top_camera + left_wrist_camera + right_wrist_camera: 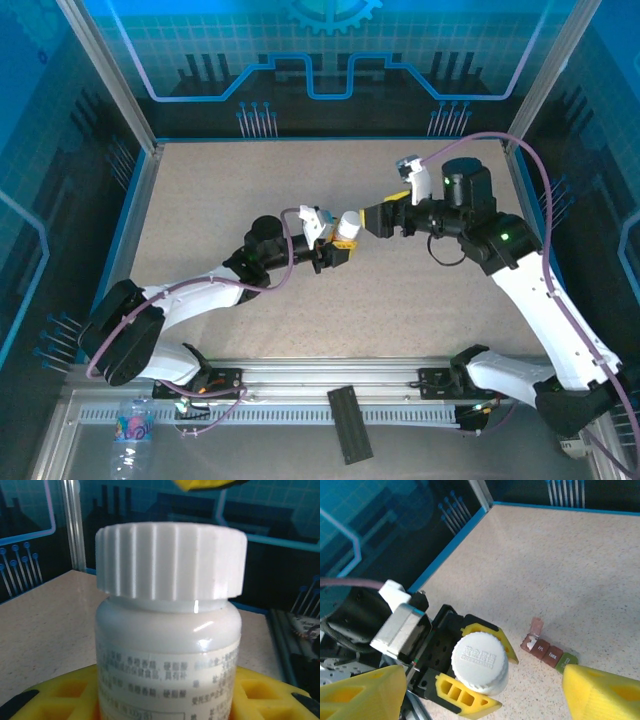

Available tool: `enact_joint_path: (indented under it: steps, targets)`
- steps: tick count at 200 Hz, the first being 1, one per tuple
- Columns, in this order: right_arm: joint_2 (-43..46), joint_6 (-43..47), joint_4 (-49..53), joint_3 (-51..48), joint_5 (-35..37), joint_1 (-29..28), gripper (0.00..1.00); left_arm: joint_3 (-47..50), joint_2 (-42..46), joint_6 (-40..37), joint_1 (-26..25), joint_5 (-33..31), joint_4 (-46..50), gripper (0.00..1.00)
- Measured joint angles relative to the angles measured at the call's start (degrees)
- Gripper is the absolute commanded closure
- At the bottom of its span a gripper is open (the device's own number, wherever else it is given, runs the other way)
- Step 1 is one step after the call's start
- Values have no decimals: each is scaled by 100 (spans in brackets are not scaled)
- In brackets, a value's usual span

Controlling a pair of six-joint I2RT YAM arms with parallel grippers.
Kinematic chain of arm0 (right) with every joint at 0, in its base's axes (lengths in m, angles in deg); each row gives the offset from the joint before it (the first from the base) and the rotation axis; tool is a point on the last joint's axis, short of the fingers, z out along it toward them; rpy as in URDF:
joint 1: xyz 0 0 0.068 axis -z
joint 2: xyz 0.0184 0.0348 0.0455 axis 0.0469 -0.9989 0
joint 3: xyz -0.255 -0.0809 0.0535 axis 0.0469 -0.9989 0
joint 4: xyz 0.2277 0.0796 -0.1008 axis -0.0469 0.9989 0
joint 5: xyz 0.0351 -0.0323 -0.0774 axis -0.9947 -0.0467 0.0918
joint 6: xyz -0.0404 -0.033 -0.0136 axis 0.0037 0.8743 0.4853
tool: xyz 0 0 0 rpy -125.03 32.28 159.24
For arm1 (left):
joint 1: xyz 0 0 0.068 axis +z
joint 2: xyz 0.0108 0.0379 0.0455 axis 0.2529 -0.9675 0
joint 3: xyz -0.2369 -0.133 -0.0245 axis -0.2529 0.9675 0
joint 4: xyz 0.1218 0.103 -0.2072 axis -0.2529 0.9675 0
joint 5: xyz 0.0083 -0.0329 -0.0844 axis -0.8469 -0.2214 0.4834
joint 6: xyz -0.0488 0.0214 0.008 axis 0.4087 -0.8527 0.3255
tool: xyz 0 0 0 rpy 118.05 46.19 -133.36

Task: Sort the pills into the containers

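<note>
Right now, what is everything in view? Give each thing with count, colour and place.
bottle: one, white with a ribbed white cap, held in the left gripper.
pill box: one strip, three dark red compartments and one green, on the table beside the bottle; one end lid open.
water bottle: one, clear, near-left corner off the table.
flat bar: one, black, on the near rail between the arm bases.
table: one, speckled beige.
left gripper: yellow fingers, shut on the bottle.
right gripper: yellow fingers, open, facing the cap.
</note>
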Motion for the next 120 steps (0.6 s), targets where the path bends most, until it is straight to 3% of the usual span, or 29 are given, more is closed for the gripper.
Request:
enact_joint_path:
  steps: [120]
  targets:
    - [-726, 494, 260, 282, -243, -297, 27, -151, 0, 291, 4, 518, 7, 100]
